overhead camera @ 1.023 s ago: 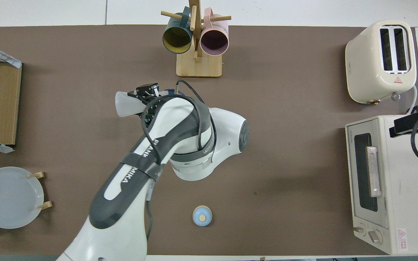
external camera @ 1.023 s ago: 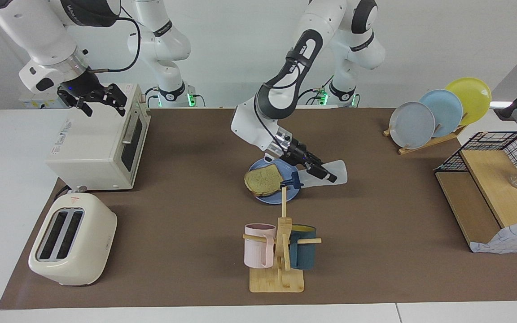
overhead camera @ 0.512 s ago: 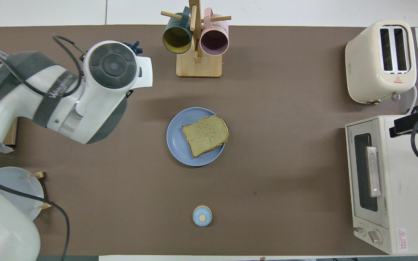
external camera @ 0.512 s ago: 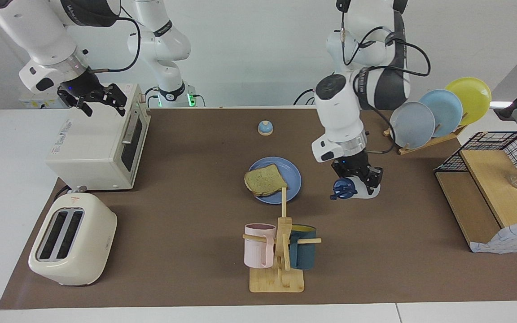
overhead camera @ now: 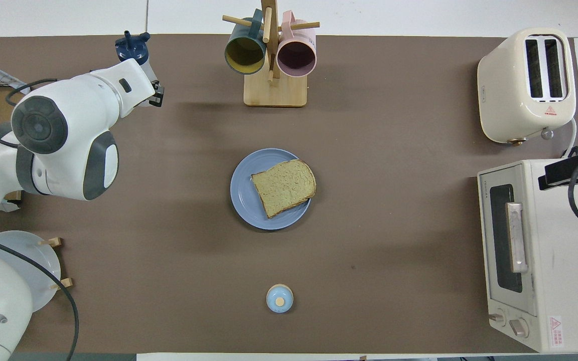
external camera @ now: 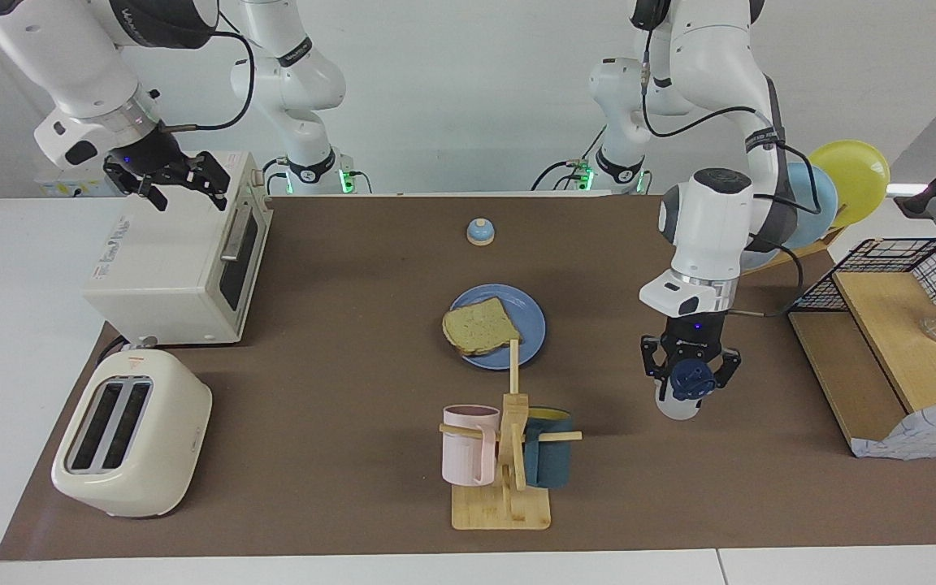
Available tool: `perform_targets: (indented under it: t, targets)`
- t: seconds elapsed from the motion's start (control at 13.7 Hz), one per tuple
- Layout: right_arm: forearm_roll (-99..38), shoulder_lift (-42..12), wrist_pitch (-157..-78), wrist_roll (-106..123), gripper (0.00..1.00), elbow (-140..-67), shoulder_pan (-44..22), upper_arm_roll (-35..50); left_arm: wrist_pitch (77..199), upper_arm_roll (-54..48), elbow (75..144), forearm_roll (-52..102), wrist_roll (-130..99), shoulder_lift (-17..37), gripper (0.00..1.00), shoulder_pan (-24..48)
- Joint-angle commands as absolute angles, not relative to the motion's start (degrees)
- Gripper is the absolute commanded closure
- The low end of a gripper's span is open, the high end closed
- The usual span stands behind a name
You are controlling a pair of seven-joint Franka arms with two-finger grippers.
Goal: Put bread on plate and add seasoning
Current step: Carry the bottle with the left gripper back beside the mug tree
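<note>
The bread (external camera: pixel 480 327) lies flat on the blue plate (external camera: pixel 531 313) at the middle of the table; both also show in the overhead view, the bread (overhead camera: pixel 284 186) on the plate (overhead camera: pixel 243 200). My left gripper (external camera: pixel 689 375) points down and is shut on the seasoning bottle (external camera: pixel 677 402), which is upright with its navy cap on top. It is low over the brown mat between the mug tree and the wooden shelf. In the overhead view the bottle's cap (overhead camera: pixel 132 47) pokes out past the left wrist. My right gripper (external camera: pixel 179 180) waits open and empty over the toaster oven.
A mug tree (external camera: pixel 509 455) with a pink and a dark mug stands farther from the robots than the plate. A toaster oven (external camera: pixel 184 260) and toaster (external camera: pixel 131 435) are at the right arm's end. A bell (external camera: pixel 480 232), plate rack (external camera: pixel 842 171) and wire shelf (external camera: pixel 890 325) are also there.
My left arm swung away from over the plate toward its own end of the table, carrying the seasoning bottle, which turned from tilted to upright. The right arm has not moved.
</note>
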State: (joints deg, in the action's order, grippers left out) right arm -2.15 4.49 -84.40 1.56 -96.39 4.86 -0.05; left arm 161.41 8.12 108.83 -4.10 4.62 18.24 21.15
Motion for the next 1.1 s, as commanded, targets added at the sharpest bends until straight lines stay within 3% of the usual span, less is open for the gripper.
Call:
perform_targets:
  t: [0.0, 0.22, 0.37, 1.02]
  targets:
    - [-1.76, 4.75, -84.73, 2.99, 0.0, -96.42, 5.01, 0.09, 173.36, 7.65, 109.16, -2.81, -2.09, 23.18, 1.0, 21.27]
    - [-1.41, 4.83, -84.81, 3.16, 0.0, -96.42, 4.92, 0.26, 186.04, 7.38, 107.5, -2.81, -2.9, 31.27, 1.0, 20.14]
    - [-0.97, 4.75, -84.81, 3.16, 0.0, -96.24, 5.01, 1.23, 186.76, 6.68, 104.26, -2.99, -3.16, 34.52, 1.0, 18.55]
    - [1.93, 4.39, -86.84, 3.6, 0.0, -95.27, 5.01, 2.46, 186.86, -1.49, 102.04, -3.6, -3.16, 37.53, 1.0, 11.6]
